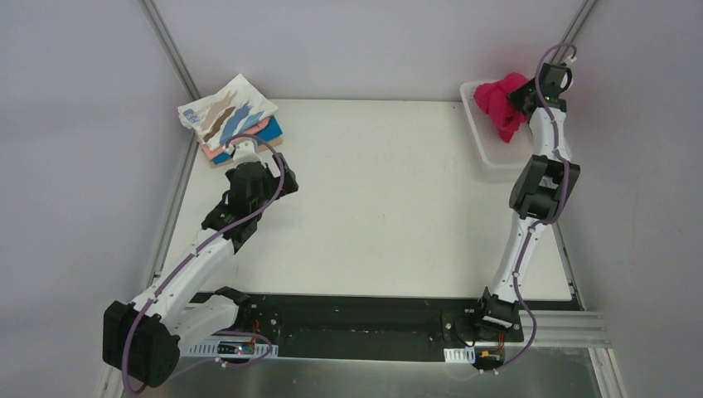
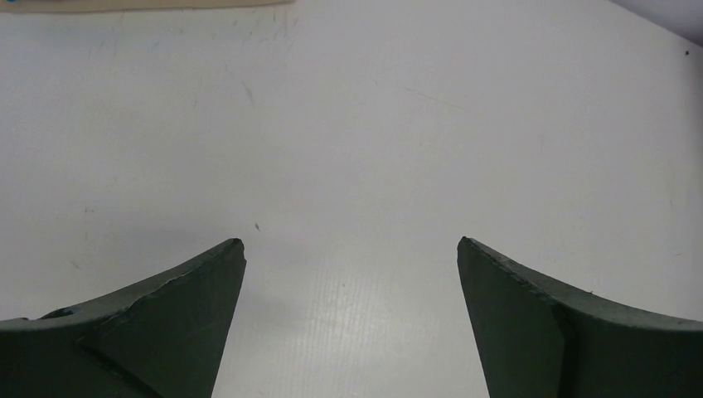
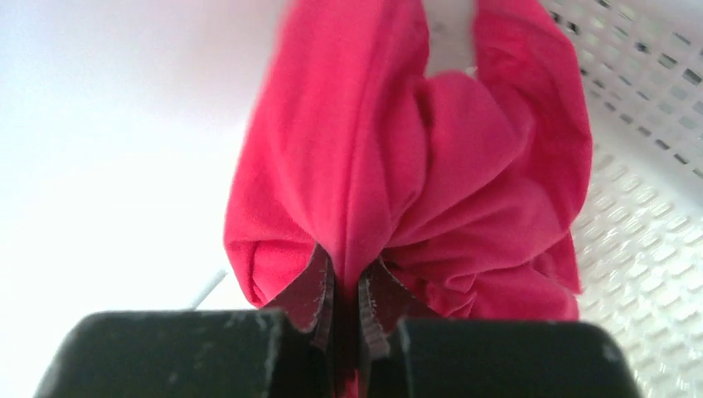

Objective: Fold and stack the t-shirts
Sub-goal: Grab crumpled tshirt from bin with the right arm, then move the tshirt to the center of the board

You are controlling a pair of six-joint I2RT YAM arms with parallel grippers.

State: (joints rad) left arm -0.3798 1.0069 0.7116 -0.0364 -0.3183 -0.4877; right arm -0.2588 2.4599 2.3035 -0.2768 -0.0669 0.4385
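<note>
- Progress: a stack (image 1: 236,133) of folded shirts sits at the far left corner of the desk (image 1: 381,207). A white streaked shirt (image 1: 225,108) lies on top, with a blue shirt (image 1: 269,128) and a salmon shirt (image 1: 217,154) showing beneath it.
- I judge that part done. One shirt is left to do, the pink shirt (image 3: 414,166).
- The pink shirt is bunched and unfolded at the far right. It hangs over the white mesh basket (image 1: 489,157), which stands at the desk's far right edge.
- The right end effector (image 3: 341,274) is closed on a gathered ridge of the pink shirt, with cloth pinched between its nearly touching tips.
- The left end effector (image 2: 351,242) is spread wide and holds nothing. It hovers over bare desk just near of the stack.
- What remains, as I judge it: carry the pink shirt to open desk, spread it, fold it, and add it to the stack.
- The top view alone shows the stack and both arms' positions, but not either grip.
- The right wrist view alone shows the pinch and the basket's mesh wall.
- The left wrist view shows only desk surface and a thin tan strip (image 2: 141,4) at its far edge, possibly the bottom of the stack.
</note>
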